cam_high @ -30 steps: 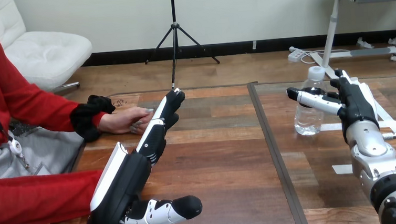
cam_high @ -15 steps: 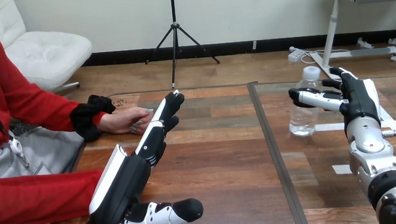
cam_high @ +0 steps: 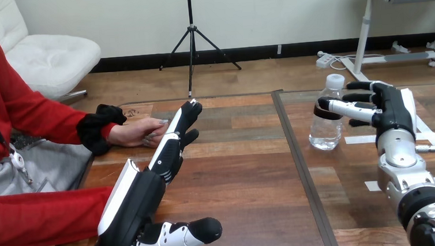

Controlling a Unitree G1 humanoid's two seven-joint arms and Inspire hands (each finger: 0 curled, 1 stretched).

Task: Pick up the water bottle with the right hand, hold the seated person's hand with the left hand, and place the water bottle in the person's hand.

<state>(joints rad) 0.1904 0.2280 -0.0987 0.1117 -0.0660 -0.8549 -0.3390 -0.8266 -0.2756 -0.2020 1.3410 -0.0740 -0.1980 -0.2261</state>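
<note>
Water bottle (cam_high: pixel 325 118): clear, with a white cap, upright over the right half of the table (cam_high: pixel 247 173) and well apart from the person's hand (cam_high: pixel 141 133) at the left side. Its base looks level with the table surface. It still rests there.

Right hand (cam_high: pixel 391 111): positioned at the bottle's right side, level with its upper body. The thumb (cam_high: pixel 347 108) lies across the near face of the bottle and the fingers (cam_high: pixel 363 85) reach round toward its far face, not yet closed on it in a side grasp. A grip here would keep the bottle vertical and leave its lower body free for a receiving hand.

Left hand (cam_high: pixel 142 197): extended over the table's left half toward the person. Its fingers (cam_high: pixel 173 139) are straight and released, the thumb is splayed low and apart from them, and it holds nothing. The fingertips are just beside the person's hand and may be touching its fingers. No curl round it is visible.

Person's hand: resting on the table near its left edge, palm downward, empty.

Assessment: the pick-up step is in progress. The hold on the person's hand is not yet made, and that hand probably needs turning palm up before delivery. Main risk: the bottle slipping from a loose grasp during the carry across the table.
</note>
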